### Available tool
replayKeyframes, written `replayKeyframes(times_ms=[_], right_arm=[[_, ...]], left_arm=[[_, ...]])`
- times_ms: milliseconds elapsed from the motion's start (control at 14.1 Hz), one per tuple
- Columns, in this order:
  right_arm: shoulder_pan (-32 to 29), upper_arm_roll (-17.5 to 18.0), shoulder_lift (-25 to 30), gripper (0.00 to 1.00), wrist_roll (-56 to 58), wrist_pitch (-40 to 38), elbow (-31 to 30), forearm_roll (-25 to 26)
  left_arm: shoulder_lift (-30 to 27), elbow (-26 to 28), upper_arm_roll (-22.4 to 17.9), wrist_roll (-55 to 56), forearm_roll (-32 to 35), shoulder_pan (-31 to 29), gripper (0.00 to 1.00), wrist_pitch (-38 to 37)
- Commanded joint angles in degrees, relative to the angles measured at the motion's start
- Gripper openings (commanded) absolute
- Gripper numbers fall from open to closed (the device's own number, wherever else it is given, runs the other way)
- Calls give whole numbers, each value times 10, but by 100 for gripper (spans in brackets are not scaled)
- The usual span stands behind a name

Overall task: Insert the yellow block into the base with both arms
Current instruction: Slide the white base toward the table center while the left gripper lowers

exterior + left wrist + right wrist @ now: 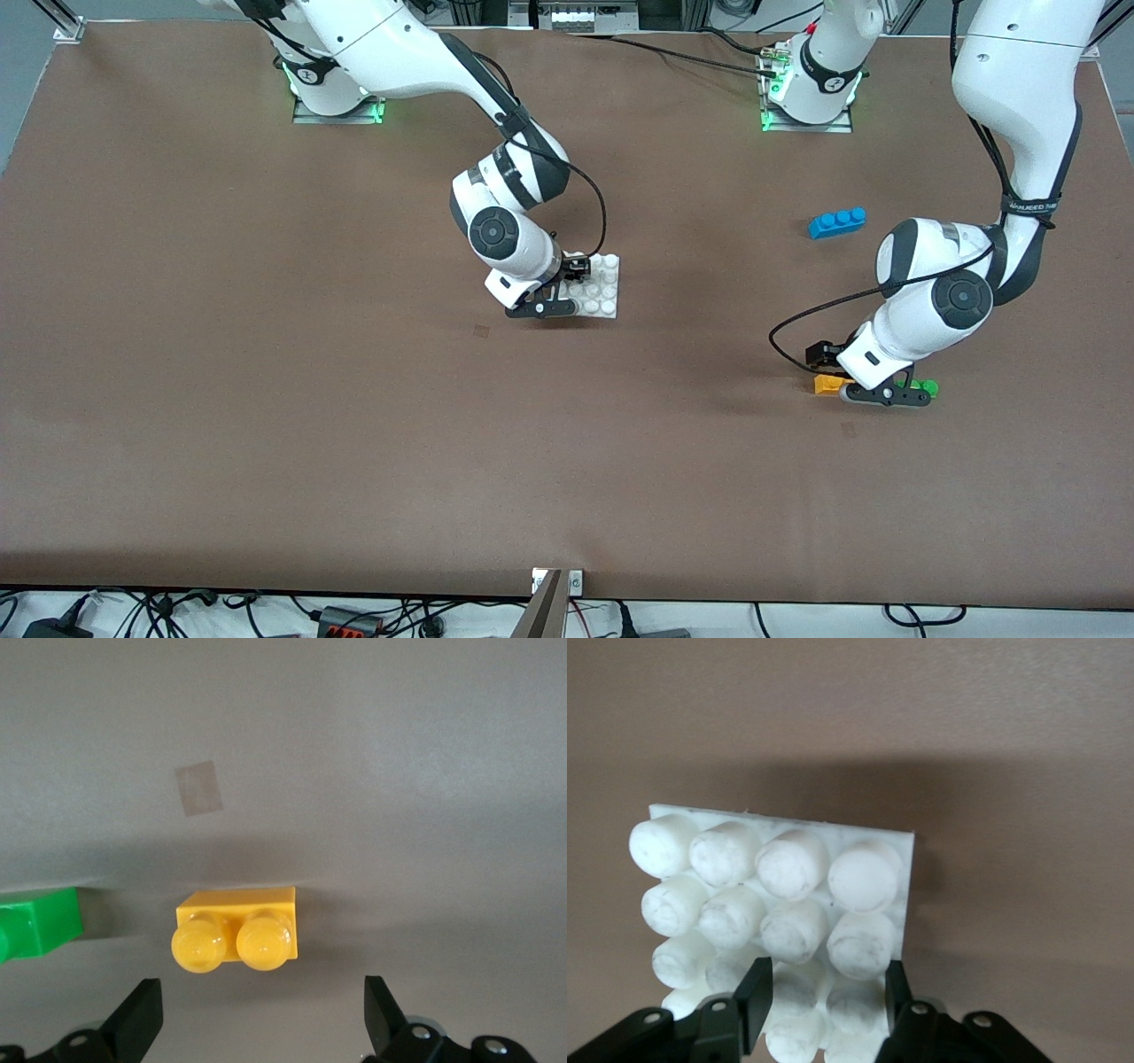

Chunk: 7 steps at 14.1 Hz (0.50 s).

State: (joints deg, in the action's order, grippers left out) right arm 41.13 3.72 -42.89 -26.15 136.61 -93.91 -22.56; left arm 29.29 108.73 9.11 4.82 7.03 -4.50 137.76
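Observation:
The yellow block [827, 384] lies on the brown table toward the left arm's end, studs up, with a green brick [927, 387] beside it. My left gripper [858, 379] is low over them and open. In the left wrist view its black fingertips [137, 1023] stand wide apart, and the yellow block [237, 935] lies just ahead of them, untouched. The white base [602, 285] lies near the table's middle. My right gripper [574, 287] is down on it, and in the right wrist view its fingers [755, 999] are partly open around two rows of studs on the base [780, 868].
A blue three-stud brick [837, 222] lies farther from the front camera than the yellow block. The green brick [35, 923] shows at the edge of the left wrist view. Small tape patches [481, 331] [848, 430] mark the table.

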Motion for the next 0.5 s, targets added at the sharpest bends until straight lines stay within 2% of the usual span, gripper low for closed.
replayKeyframes(times_ms=[0, 142, 283, 425], right_arm=[[11, -3, -25, 66, 7, 10, 27, -7], [17, -7, -18, 100, -3, 8, 29, -3], [9, -15, 17, 100, 0, -17, 26, 8], [8, -41, 46, 100, 7, -79, 29, 17]], left_arm=[[13, -19, 1, -7, 14, -2, 100, 1], [20, -19, -1, -8, 15, -2, 100, 5], [28, -20, -3, -9, 16, -4, 100, 18], [32, -30, -3, -9, 16, -9, 100, 17]])
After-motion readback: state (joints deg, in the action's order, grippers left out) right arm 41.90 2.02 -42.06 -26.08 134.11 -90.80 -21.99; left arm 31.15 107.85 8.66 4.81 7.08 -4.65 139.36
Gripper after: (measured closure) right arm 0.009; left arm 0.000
